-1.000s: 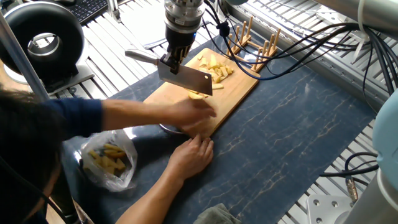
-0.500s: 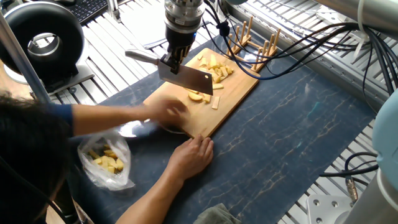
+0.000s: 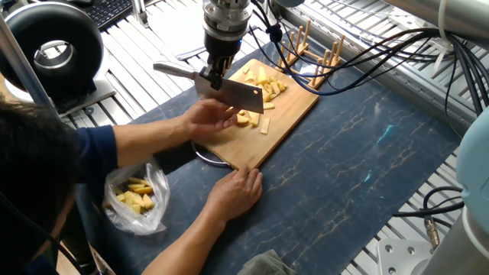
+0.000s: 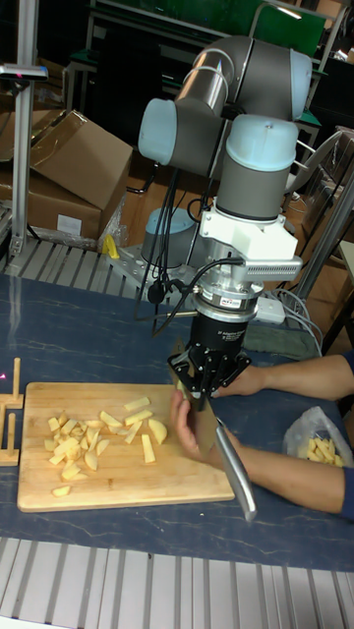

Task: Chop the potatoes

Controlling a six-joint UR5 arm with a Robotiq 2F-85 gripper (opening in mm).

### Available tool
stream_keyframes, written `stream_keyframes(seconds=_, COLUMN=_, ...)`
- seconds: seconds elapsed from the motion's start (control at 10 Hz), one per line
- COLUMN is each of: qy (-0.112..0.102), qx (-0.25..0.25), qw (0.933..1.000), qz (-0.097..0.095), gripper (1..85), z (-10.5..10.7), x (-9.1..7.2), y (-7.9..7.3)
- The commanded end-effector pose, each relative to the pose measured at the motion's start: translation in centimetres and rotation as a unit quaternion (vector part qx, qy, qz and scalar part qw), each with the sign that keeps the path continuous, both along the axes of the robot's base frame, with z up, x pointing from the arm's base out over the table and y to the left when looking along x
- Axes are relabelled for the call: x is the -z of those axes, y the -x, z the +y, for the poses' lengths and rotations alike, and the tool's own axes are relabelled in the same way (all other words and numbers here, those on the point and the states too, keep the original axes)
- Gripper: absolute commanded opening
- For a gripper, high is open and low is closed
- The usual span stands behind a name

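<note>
The robot's black three-finger gripper (image 3: 212, 75) is clenched on a steel cleaver (image 3: 233, 95) above the rectangular wooden cutting board (image 3: 294, 114), where pale yellow potato pieces (image 3: 261, 84) lie; a person's hand (image 3: 210, 118) reaching beneath the blade risks being cut if it descends.

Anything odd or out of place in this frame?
Yes. A person's hand reaches onto the cutting board, right under the cleaver held by the gripper, beside the potatoes. A hand this near the blade looks unsafe.
</note>
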State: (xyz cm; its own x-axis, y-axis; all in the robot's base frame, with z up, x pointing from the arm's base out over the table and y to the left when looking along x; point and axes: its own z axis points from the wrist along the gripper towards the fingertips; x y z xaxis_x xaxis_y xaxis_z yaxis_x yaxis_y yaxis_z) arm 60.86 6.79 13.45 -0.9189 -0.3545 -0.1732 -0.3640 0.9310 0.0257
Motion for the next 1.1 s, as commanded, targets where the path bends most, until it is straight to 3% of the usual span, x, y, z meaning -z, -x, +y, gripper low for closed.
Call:
stream_keyframes(seconds=0.0, qy=-0.007, qx=0.004, qw=1.0, qz=-0.001, gripper=1.0, z=0.25, x=-0.14, y=-0.08)
stream_keyframes(seconds=1.0, qy=-0.006, qx=0.002, qw=1.0, qz=0.001, gripper=1.0, z=0.07, x=-0.39, y=-0.07)
